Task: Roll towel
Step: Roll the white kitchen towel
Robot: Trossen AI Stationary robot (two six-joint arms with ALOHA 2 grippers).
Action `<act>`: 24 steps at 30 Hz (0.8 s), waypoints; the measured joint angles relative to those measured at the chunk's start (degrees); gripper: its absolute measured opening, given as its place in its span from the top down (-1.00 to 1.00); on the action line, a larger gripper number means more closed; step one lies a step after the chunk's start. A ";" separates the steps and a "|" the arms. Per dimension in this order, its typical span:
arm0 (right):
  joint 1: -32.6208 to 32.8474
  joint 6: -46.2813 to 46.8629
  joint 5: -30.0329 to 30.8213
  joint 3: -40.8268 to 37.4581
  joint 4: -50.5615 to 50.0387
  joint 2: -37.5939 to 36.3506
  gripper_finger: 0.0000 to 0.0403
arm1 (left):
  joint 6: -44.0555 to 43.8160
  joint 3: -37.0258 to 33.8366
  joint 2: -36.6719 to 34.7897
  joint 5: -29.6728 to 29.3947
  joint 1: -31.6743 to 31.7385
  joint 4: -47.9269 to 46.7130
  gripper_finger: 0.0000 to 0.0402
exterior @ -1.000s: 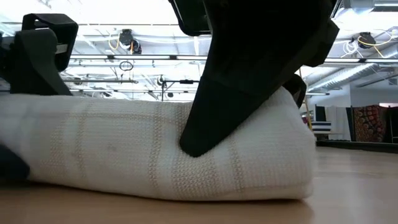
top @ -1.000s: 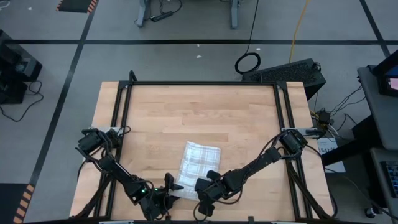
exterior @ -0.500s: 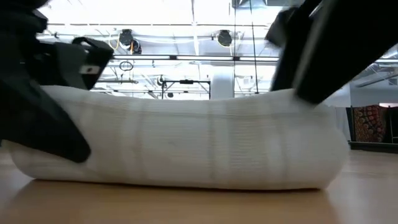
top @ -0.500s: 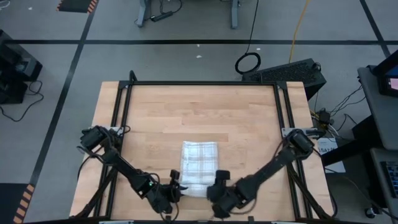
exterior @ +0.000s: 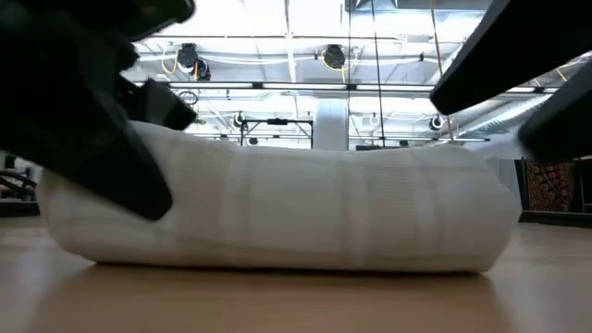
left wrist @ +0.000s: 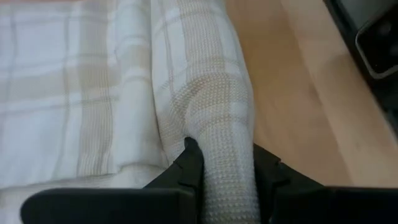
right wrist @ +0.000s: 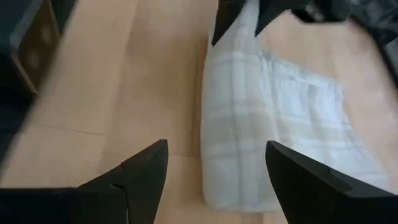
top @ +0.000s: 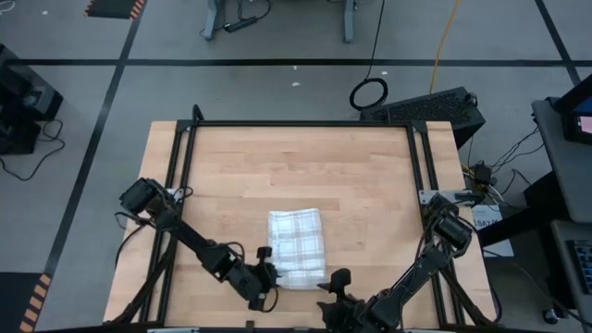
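The towel [top: 296,242], white with a tan plaid grid, lies flat on the wooden table, its near part wound into a roll [top: 298,276] that also fills the low view [exterior: 277,213]. My left gripper [top: 268,270] is at the roll's left end, shut on it [left wrist: 224,158]. My right gripper [top: 335,282] hovers just off the roll's right end, open [right wrist: 216,144], with nothing between its fingers. My left gripper pinches the left end of the roll [left wrist: 227,146] between its two fingers. They come slanting down from the table's left and point along the roll. The roll lies on the table, and the flat part of the towel [left wrist: 68,93] spreads out beside it.
Bare wooden table [top: 296,166] stretches to the far side of the towel. Black frame rails [top: 296,123] run along the far, left and right edges. The roll sits close to the table's near edge.
My right gripper has let go of the roll's right end and lifted off it, rolling its wrist. My left gripper has gone to the roll's left end and taken hold. The towel, skewed before, now lies square to the table.
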 joint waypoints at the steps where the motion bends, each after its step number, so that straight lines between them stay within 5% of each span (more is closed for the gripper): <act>1: -0.22 -1.45 0.43 0.01 0.18 0.42 -0.29 | -1.11 0.00 0.00 1.03 0.62 0.11 0.64; 24: -7.50 -9.74 -2.05 0.05 -5.19 2.00 -0.49 | -12.70 0.07 -0.15 6.07 3.71 -4.25 0.64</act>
